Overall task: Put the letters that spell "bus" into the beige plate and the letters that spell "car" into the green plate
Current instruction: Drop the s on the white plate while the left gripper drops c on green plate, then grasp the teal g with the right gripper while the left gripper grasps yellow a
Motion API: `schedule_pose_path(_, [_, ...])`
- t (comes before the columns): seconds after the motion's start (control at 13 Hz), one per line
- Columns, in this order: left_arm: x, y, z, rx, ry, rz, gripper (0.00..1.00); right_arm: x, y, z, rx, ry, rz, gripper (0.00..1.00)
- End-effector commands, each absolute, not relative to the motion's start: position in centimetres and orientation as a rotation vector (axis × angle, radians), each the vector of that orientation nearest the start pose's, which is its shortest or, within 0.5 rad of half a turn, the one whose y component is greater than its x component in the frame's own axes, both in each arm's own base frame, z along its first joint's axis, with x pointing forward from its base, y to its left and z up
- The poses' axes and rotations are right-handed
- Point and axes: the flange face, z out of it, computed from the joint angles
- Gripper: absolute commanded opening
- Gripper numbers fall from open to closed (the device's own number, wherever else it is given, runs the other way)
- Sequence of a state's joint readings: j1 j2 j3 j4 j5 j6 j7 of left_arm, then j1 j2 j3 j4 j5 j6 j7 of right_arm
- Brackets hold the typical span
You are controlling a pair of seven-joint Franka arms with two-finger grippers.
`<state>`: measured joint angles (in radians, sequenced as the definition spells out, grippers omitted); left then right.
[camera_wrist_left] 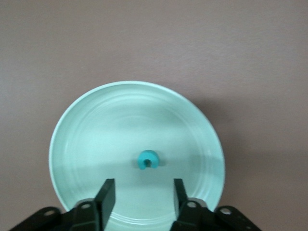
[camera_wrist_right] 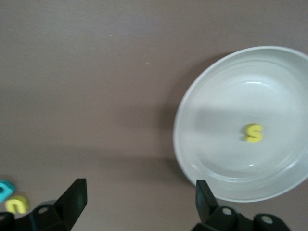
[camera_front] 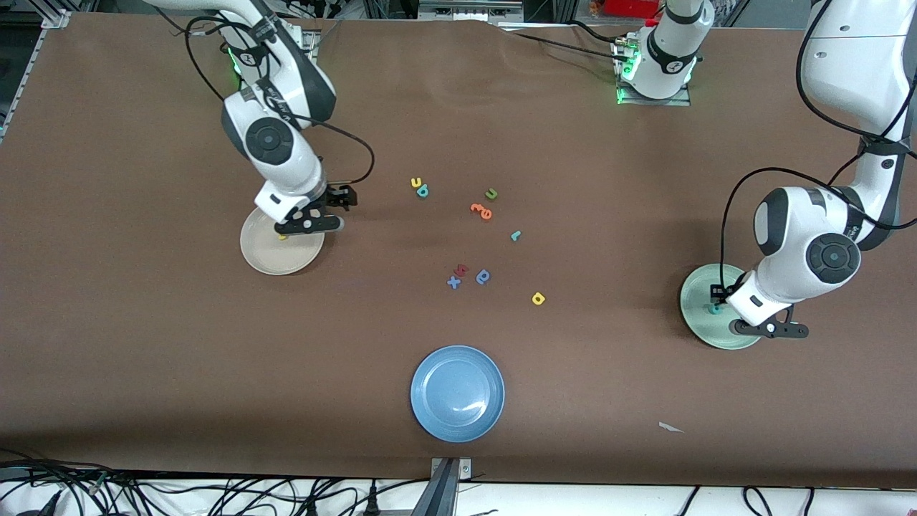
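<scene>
Brown table (camera_front: 143,358), yellow s (camera_wrist_right: 253,133) in beige plate (camera_wrist_right: 202,144), right gripper (camera_wrist_right: 137,195) wide open above, teal c (camera_wrist_left: 147,160) in green plate (camera_wrist_left: 86,134), left gripper (camera_wrist_left: 142,192) open, empty.

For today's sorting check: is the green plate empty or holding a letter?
Holding one: a single teal "c" lies inside the green plate, below the left gripper.

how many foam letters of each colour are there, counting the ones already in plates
yellow: 3 (s, u, a)
teal: 3 (c, b, r)
orange letters: 2
blue letters: 2
green letter: 1
red letter: 1
total: 12
</scene>
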<state>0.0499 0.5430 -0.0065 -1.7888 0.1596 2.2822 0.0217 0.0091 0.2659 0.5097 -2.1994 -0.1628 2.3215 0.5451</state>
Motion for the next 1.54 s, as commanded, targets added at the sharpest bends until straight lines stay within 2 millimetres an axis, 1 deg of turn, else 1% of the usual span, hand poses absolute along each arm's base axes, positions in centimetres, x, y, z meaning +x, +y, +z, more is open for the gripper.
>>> schedule_pose_path(0.0, [65.0, -2.1, 25.5, -3.033, 0.183, 0.061, 1.0, 44.5, 33.0, 25.3, -3.132, -0.02, 0.121, 1.0])
schedule_pose_path(0.08, [64.8, -4.6, 25.4, -3.043, 0.13, 0.056, 1.0, 42.9, 35.4, 24.6, -3.125, 0.028, 0.122, 1.0])
schedule_pose_path(0.23, [64.2, -11.6, 24.6, -3.048, 0.0, 0.045, 1.0, 40.9, 38.2, 23.5, -3.097, 0.116, 0.11, 1.0])
schedule_pose_path(0.31, [64.5, -14.6, 24.6, -3.052, -0.047, 0.022, 1.0, 40.1, 39.3, 22.9, -3.087, 0.133, 0.104, 1.0])
schedule_pose_path(0.38, [64.3, -17.8, 24.4, -3.069, -0.08, 0.016, 1.0, 39.5, 39.9, 22.1, -3.084, 0.147, 0.096, 1.0])
schedule_pose_path(0.46, [64.4, -20.6, 24.1, -3.108, -0.155, 0.021, 1.0, 38.8, 40.9, 21.2, -3.072, 0.151, 0.078, 1.0])
schedule_pose_path(0.54, [64.4, -23.1, 24.0, -3.137, -0.221, 0.027, 1.0, 38.1, 41.6, 20.0, -3.063, 0.166, 0.064, 1.0])
schedule_pose_path(0.62, [64.3, -25.1, 23.6, -3.143, -0.29, 0.029, 1.0, 37.6, 42.2, 19.0, -3.065, 0.16, 0.04, 1.0])
schedule_pose_path(0.69, [64.4, -26.1, 23.2, -3.139, -0.355, 0.027, 1.0, 37.6, 42.6, 18.5, -3.078, 0.155, 0.005, 1.0])
schedule_pose_path(0.85, [64.4, -29.0, 22.0, -3.123, -0.496, 0.025, 1.0, 37.0, 43.2, 17.9, -3.088, 0.144, -0.005, 1.0])
schedule_pose_path(1.0, [64.6, -30.4, 21.0, -3.105, -0.605, 0.027, 1.0, 36.6, 43.4, 17.6, -3.09, 0.133, 0.001, 1.0])
schedule_pose_path(1.08, [64.4, -31.0, 20.4, -3.093, -0.681, 0.042, 1.0, 36.5, 43.5, 17.7, -3.089, 0.129, 0.0, 0.99])
schedule_pose_path(1.15, [64.5, -31.5, 20.4, -3.082, -0.779, 0.052, 1.0, 36.1, 43.8, 17.4, -3.092, 0.117, 0.006, 0.98])
schedule_pose_path(1.23, [64.4, -32.1, 20.2, -3.061, -0.862, 0.054, 1.0, 36.1, 43.7, 17.0, -3.097, 0.11, 0.007, 0.94])
schedule_pose_path(1.31, [64.3, -32.7, 20.0, -3.041, -0.933, 0.054, 1.0, 36.3, 44.0, 17.2, -3.093, 0.106, -0.007, 0.93])
schedule_pose_path(1.46, [64.1, -33.2, 19.4, -3.013, -1.01, 0.06, 1.0, 36.2, 43.9, 16.8, -3.101, 0.099, -0.01, 0.92])
